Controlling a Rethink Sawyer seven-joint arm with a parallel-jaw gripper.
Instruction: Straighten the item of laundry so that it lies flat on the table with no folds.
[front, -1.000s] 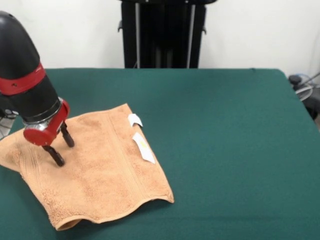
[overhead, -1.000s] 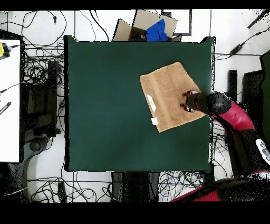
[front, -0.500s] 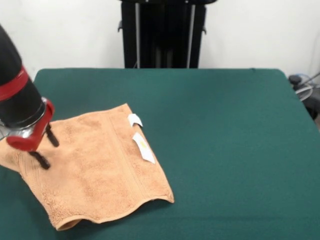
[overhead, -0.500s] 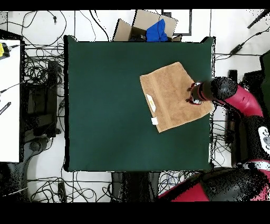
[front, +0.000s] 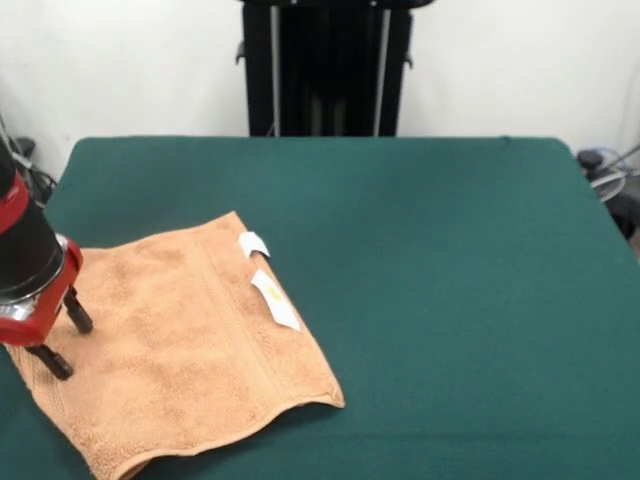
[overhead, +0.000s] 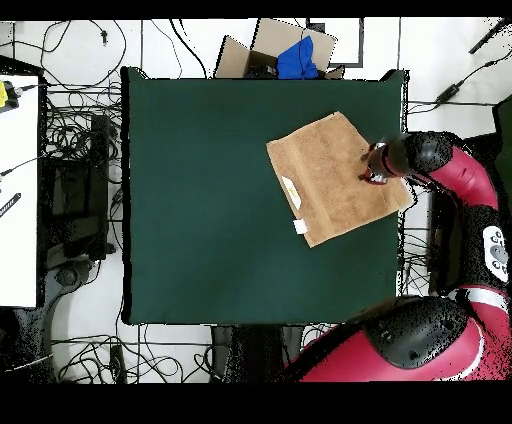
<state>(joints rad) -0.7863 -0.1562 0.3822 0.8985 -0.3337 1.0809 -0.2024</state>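
Observation:
The orange-tan towel (front: 185, 340) lies spread on the green table (front: 450, 250) at the front view's left, its near edge slightly wavy. Two white tags (front: 272, 300) sit on its right edge. My gripper (front: 64, 340) stands with both fingertips (front: 80, 322) apart, down on the towel's left end, close to the table's left edge. In the overhead view the towel (overhead: 330, 180) lies at the table's (overhead: 200, 180) right side, and the gripper (overhead: 374, 170) is on its right end. The towel's near-left corner runs out of the front view.
The black pedestal (front: 325, 65) stands behind the table's far edge. In the overhead view a cardboard box with a blue thing (overhead: 290, 55) lies past the top edge, a white bench (overhead: 18, 190) stands at left, and cables cover the floor.
The gripper has moved left in the front view, toward the table's edge. The towel has slid left with it and its left end has been drawn out flatter.

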